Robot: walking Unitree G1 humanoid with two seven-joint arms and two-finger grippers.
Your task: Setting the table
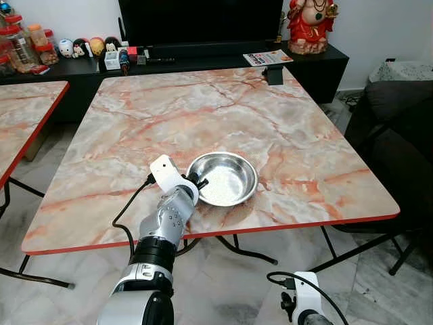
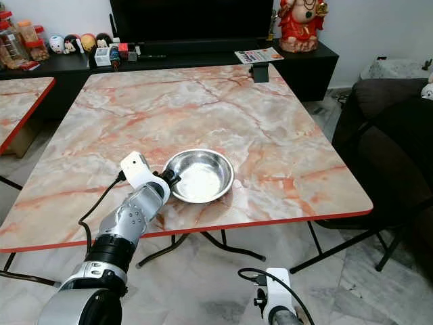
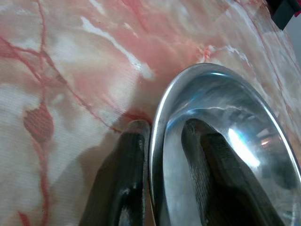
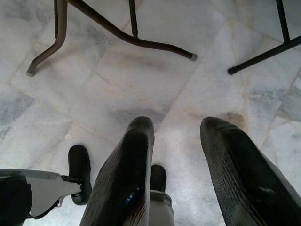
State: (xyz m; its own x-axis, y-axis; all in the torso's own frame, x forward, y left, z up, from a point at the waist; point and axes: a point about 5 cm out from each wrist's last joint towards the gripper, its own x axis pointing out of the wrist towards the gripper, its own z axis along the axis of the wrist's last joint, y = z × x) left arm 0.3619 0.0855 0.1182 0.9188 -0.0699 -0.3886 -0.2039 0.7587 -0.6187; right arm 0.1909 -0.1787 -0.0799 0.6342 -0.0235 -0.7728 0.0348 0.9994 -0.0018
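A shiny steel bowl (image 1: 223, 179) is set near the front edge of the marble table (image 1: 203, 115). Its rim is straddled by the open left gripper (image 3: 162, 155). The right gripper (image 4: 188, 141) is held open above the floor (image 4: 155, 80).

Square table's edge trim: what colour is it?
Red, bordering the pink-veined marble-pattern square table; clearest in the left eye view.

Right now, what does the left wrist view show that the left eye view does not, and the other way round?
Left wrist view alone: the left hand's fingers straddle the bowl's rim, one outside, one inside.

Left eye view alone: the whole table, the TV stand behind it, and the right hand hanging low.

Both: the steel bowl on the marble top.
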